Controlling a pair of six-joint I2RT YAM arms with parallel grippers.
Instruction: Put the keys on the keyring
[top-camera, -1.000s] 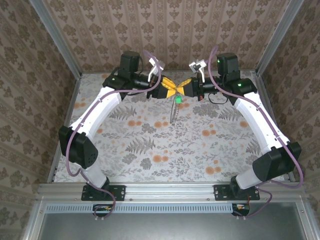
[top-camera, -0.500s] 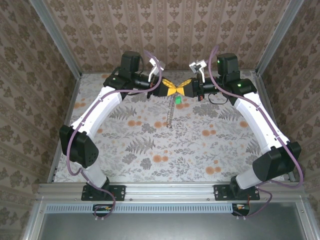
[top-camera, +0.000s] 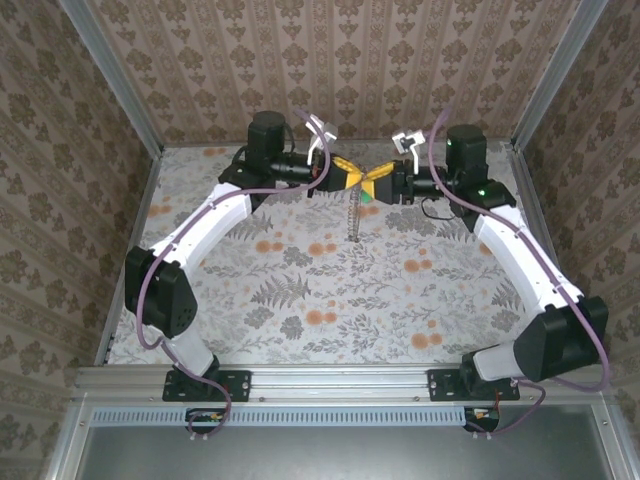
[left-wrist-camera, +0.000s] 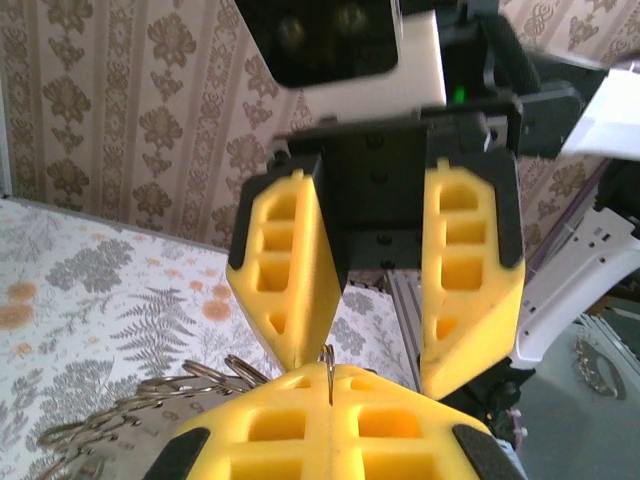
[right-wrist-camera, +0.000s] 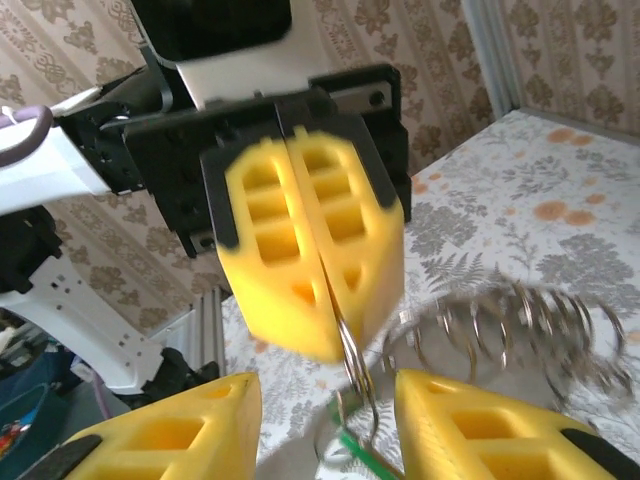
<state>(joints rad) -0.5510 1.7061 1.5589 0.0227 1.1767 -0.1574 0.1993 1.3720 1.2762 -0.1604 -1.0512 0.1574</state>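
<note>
Left gripper (right-wrist-camera: 330, 338) clenched on keyring (right-wrist-camera: 352, 362), held above far-centre table (top-camera: 300, 290). Keyring: thin silvery wire loop poking from my shut pads. Key (right-wrist-camera: 345, 445): small, green head, blurred, just below loop; on it or not, cannot tell. Chain of wire rings (right-wrist-camera: 520, 320) trails from loop. Right gripper (top-camera: 380, 187) released, jaws apart, facing left one, loop and key between its fingers (right-wrist-camera: 500, 432).

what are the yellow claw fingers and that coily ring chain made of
The yellow fingers look like matte moulded or printed plastic: a flat, dull colour, square hollow pockets and a black backing. The ring chain looks like thin steel wire, going by its silvery, glinting loops, but the exact metal can't be told from here.
</note>
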